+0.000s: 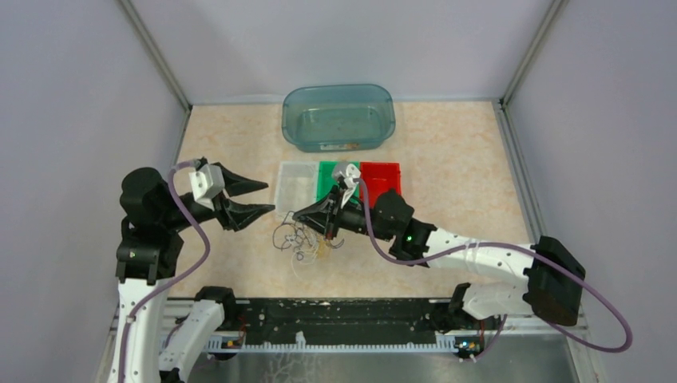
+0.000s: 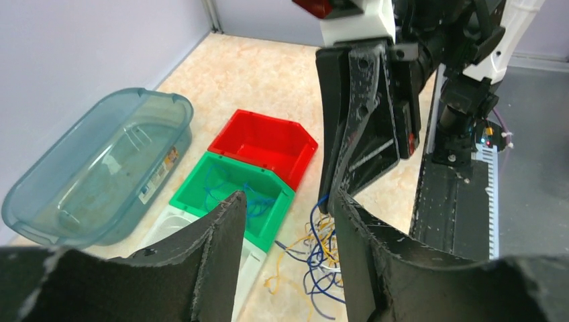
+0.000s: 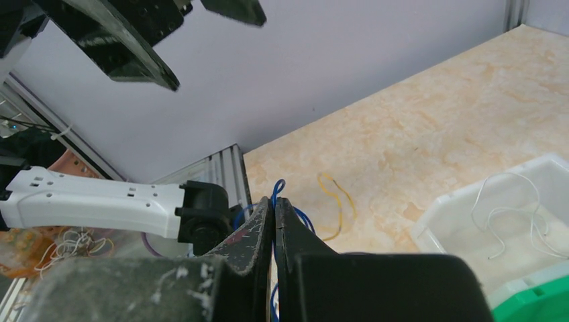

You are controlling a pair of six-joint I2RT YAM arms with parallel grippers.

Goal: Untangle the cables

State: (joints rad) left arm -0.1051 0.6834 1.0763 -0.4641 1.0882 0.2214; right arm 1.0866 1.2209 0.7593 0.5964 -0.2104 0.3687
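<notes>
Currently the left fingers (image 1: pixel 247 183) stand open with nothing between them, held level at the left side of the counter (image 1: pixel 463 159) and pointing across toward the other arm. Through the gap between them, the left wrist view shows part of the tangle and a corner of the green bin (image 2: pixel 231 191).

The right fingers (image 1: pixel 297 215) are pressed together, tips pointing left. They pinch a blue cable (image 3: pixel 278 186), whose small loop pokes out just past the tips in the right wrist view. The same strand runs from those tips into the heap in the left wrist view.

The cables (image 1: pixel 307 243) lie in a loose tangle on the counter, just nearer the arm bases than the right fingertips and between the two arms. Blue and yellow-orange strands are knotted over each other there (image 2: pixel 315 258). One yellow cable (image 3: pixel 335 201) lies on the bare counter beyond the closed tips.

Behind the tangle, a white tray (image 1: pixel 294 185), the green bin and a red bin (image 1: pixel 382 177) sit side by side. Some blue strands lie in the green bin, and thin white cables (image 3: pixel 510 215) lie in the tray. A teal tub (image 1: pixel 339 117) stands farther back, by the rear wall.
</notes>
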